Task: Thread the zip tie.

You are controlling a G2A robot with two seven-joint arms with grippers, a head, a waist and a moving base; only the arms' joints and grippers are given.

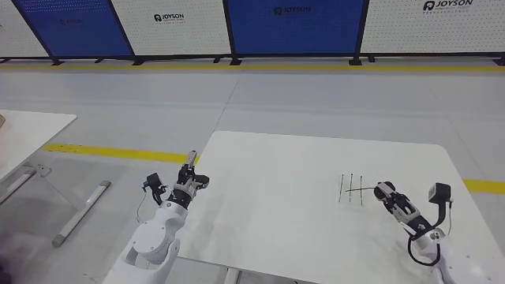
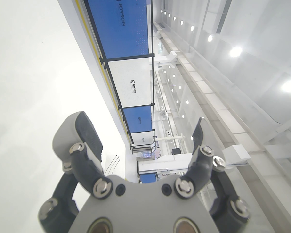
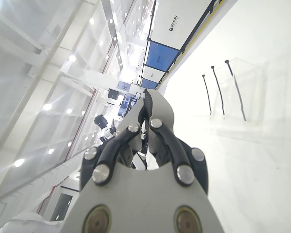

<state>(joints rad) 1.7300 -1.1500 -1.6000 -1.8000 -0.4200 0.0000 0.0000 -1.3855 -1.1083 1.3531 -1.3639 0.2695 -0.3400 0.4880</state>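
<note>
three black zip ties (image 1: 351, 189) lie side by side on the right part of the white counter (image 1: 276, 205), running from near to far with their small square heads at the far end. in the right wrist view the zip ties (image 3: 217, 90) rest on a clear see-through holder (image 3: 254, 93) that stands on the counter (image 3: 257, 170); how they sit on it cannot be told exactly. the right gripper (image 1: 382, 190) is over the counter just to the right of the ties, its tip pointing left toward them, close beside them but not touching. its two fingers are pressed together at the tips, and the top view shows a fourth black zip tie held between them at the right gripper (image 3: 146, 96). the left gripper (image 1: 190, 164) is at the left edge of the counter, well apart from the ties, with most of the counter's width between them. its fingers are spread wide in the left wrist view, dark ribbed pads (image 2: 88, 134) facing each other across a broad gap, and the left gripper (image 2: 140, 124) has nothing in it. past it, far off across the pale counter (image 2: 26, 73), the zip ties (image 2: 114, 162) show as thin dark strokes. beyond the counter a yellow floor line (image 1: 118, 153) runs across, and blue and white panels (image 1: 296, 8) stand along the far side of the room.
</note>
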